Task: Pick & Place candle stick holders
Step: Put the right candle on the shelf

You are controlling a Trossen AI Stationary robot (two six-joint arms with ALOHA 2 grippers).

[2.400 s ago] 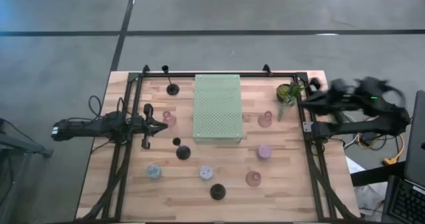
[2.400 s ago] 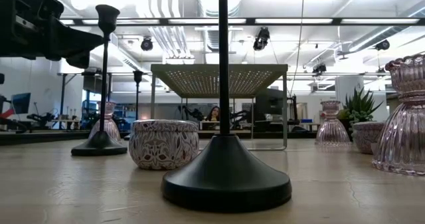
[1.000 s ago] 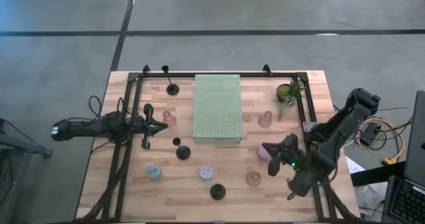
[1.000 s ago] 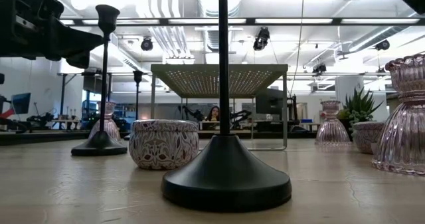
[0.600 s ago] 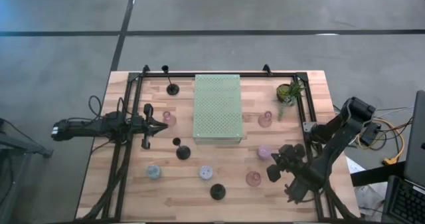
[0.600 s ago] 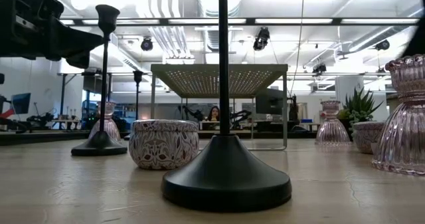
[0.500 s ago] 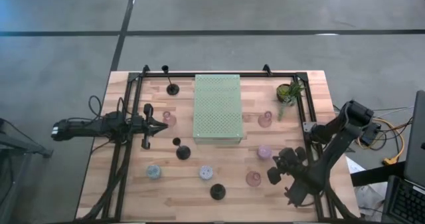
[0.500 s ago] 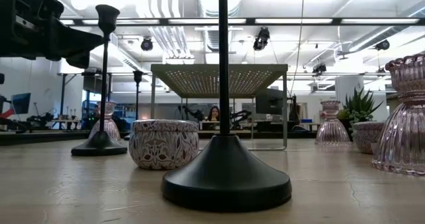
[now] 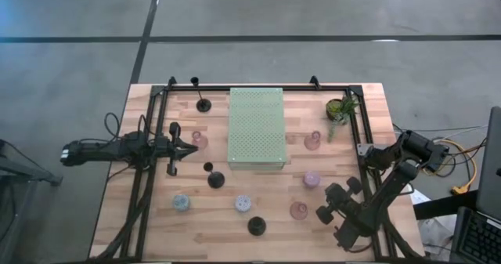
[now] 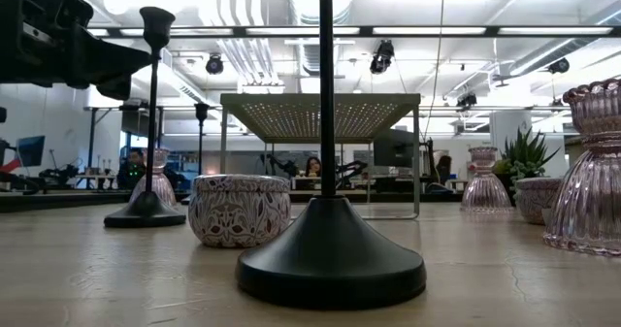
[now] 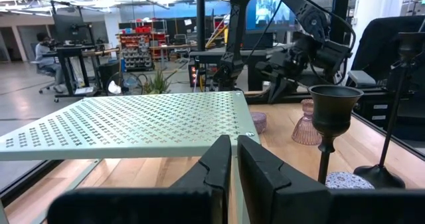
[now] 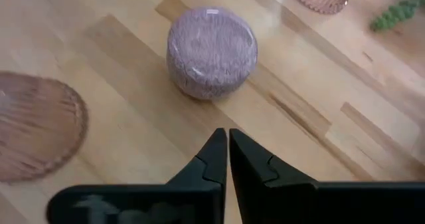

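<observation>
Several candle stick holders stand on their bases on the wooden table: black thin-stemmed ones (image 9: 216, 180) (image 9: 256, 226) (image 9: 203, 103), pink glass ones (image 9: 298, 210) (image 9: 313, 141) (image 9: 200, 140), a lilac round one (image 9: 311, 179), a patterned one (image 9: 243, 204) and a blue one (image 9: 182, 203). My right gripper (image 9: 327, 205) hovers shut above the near right, just short of the lilac holder (image 12: 211, 51), with a pink glass one (image 12: 36, 134) beside it. My left gripper (image 9: 193, 148) is shut and empty at the left, pointing at the green mat (image 11: 133, 124).
The pale green perforated mat (image 9: 256, 128) stands raised on legs at the table's middle far side. A small potted plant (image 9: 340, 109) stands at the far right. A black frame (image 9: 149, 162) runs along the table's left, far and right sides. People sit in the room beyond.
My right gripper has gone toward the table's near edge, from high up near the plant to a spot beside the near pink glass holder, and its arm has folded back toward the right edge. No holder has moved.
</observation>
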